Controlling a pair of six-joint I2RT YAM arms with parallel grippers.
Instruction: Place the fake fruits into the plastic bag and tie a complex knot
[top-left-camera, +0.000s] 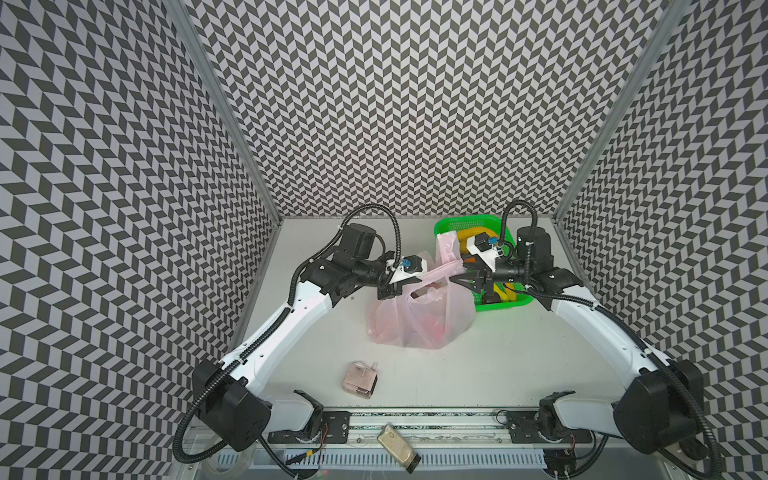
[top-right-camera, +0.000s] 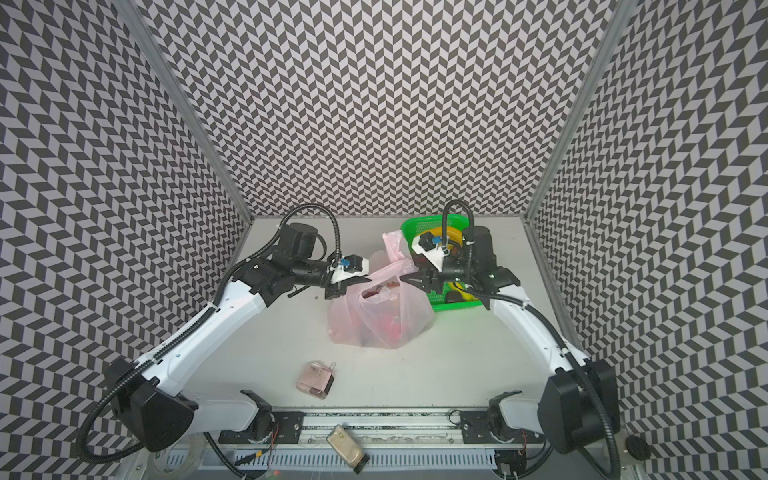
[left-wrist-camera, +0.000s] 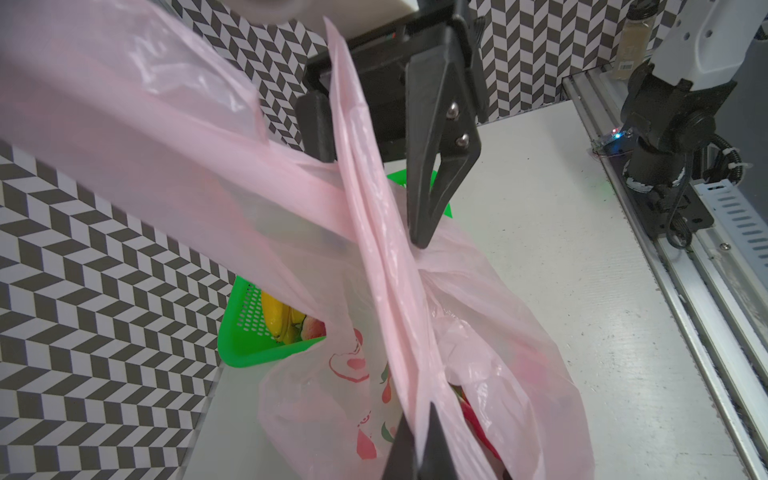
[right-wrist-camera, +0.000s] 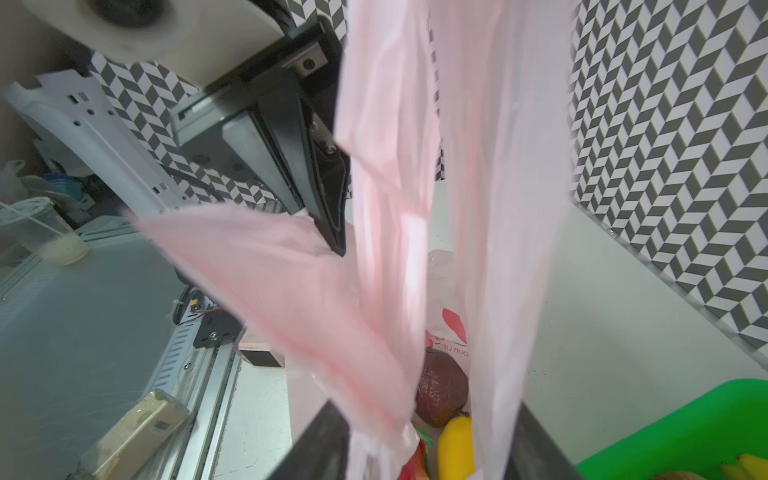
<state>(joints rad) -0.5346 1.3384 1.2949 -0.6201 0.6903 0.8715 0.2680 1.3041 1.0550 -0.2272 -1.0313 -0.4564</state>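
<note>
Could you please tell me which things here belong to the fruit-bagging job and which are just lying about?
Belong to the job:
- plastic bag
- fake fruits inside it
- bananas in the green basket

Just lying about:
- small pinkish clear box
- bottle lying on its side
</note>
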